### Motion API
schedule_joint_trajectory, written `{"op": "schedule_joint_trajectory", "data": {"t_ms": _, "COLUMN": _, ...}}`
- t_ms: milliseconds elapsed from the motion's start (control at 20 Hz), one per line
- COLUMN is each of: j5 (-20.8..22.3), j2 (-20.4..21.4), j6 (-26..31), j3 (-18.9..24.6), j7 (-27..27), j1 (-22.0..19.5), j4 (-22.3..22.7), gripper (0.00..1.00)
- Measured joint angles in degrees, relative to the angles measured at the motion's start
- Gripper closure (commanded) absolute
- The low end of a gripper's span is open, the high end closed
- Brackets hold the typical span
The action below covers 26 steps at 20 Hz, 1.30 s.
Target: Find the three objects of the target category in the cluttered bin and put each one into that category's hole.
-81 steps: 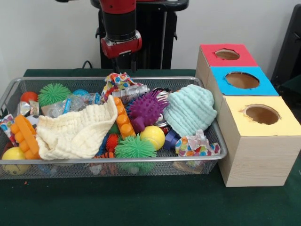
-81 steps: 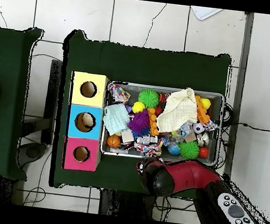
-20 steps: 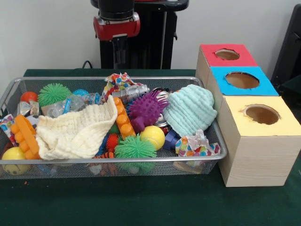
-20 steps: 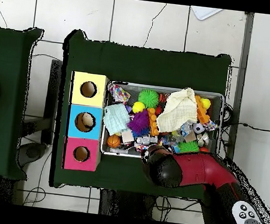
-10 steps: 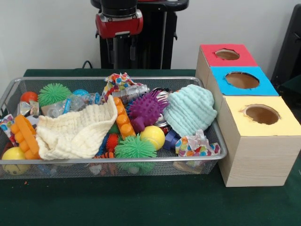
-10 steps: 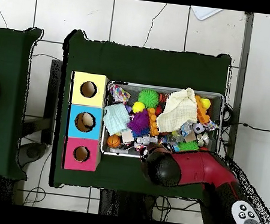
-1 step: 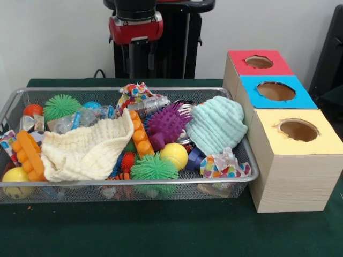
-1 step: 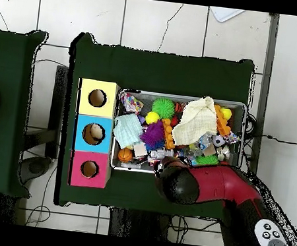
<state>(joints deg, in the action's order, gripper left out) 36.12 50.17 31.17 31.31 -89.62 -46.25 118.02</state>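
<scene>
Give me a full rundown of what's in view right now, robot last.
Wire bin: one, silver, on the green table.
Boxes: three in a row beside the bin, red-topped, blue-topped, yellow-topped, each with a round hole.
Cloths: two, cream at the bin's middle-left, pale mint at its box end.
Spiky balls: purple mid-bin; green at the near wall, green far corner; small orange-red one.
Smooth balls: yellow, yellow near corner, orange.
Orange bricks: two strips.
Patterned wrappers: three.
Gripper: above the bin's far edge, empty.
</scene>
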Motion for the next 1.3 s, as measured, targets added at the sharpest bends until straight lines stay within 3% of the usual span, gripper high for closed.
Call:
{"op": "schedule_joint_trajectory", "data": {"t_ms": 1150, "j5": 5.2, "j2": -8.3, "j6": 0.0, "j3": 0.4, "j7": 0.0, "j1": -1.4, "j4": -4.7, "gripper": 0.00}}
{"op": "schedule_joint_trajectory", "data": {"t_ms": 1200, "j5": 5.8, "j2": -9.1, "j6": 0.0, "j3": 0.5, "j7": 0.0, "j1": -1.7, "j4": -5.3, "gripper": 1.00}}
{"op": "schedule_joint_trajectory", "data": {"t_ms": 1300, "j5": 5.9, "j2": -9.2, "j6": 0.0, "j3": 0.6, "j7": 0.0, "j1": -1.8, "j4": -5.4, "gripper": 1.00}}
